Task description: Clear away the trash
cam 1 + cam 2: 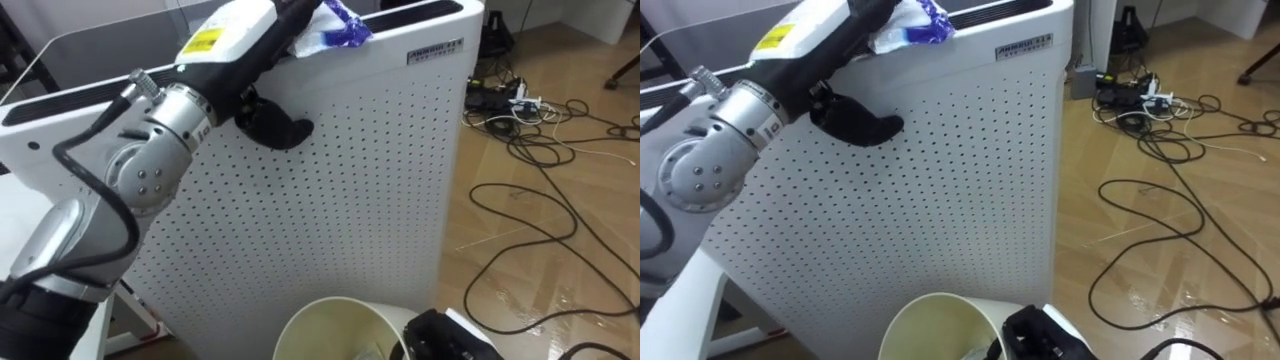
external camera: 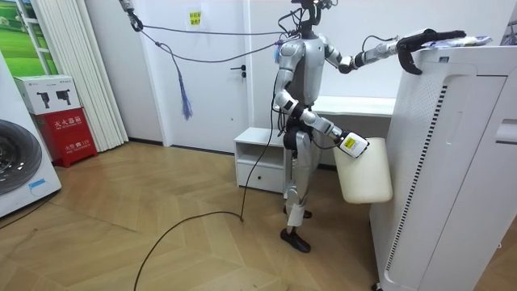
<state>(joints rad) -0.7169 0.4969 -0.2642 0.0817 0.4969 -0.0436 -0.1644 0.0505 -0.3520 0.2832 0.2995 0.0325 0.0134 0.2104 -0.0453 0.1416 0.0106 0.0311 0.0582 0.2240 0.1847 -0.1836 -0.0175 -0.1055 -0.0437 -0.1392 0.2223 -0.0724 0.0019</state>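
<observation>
The left hand (image 1: pixel 240 35) lies with fingers stretched over a blue-and-white wrapper (image 1: pixel 335 28) atop the tall white perforated cabinet (image 1: pixel 350 180), thumb hanging down. The right hand (image 1: pixel 445 340) grips the cream bin (image 1: pixel 300 322) near its right rim.

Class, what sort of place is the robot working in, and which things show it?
Probably a home-style test room: a washing machine by the wall, a low white cabinet, and loose cables strewn across the wood floor.
</observation>
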